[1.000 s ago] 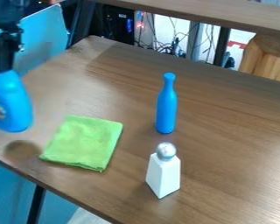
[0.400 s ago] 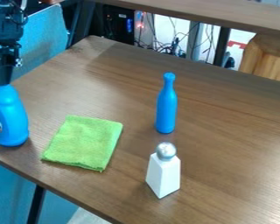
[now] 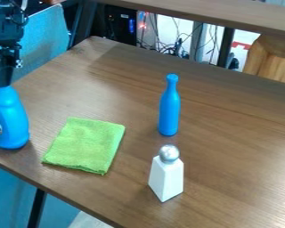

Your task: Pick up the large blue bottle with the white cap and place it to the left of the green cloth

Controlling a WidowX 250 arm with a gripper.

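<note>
Blue bottles: two (broad one [image 3: 10,122], slim one [image 3: 169,111]). Green cloth [image 3: 85,144]: one. Silver-topped white container [image 3: 166,178]: one.

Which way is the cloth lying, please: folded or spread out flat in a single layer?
Cannot tell: the cloth lies flat, but its layers are not distinguishable.

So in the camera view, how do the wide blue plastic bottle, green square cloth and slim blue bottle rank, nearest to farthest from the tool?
1. Wide blue bottle, beneath the tool, left edge.
2. Green cloth, left of centre.
3. Slim blue bottle, right of centre.
</note>
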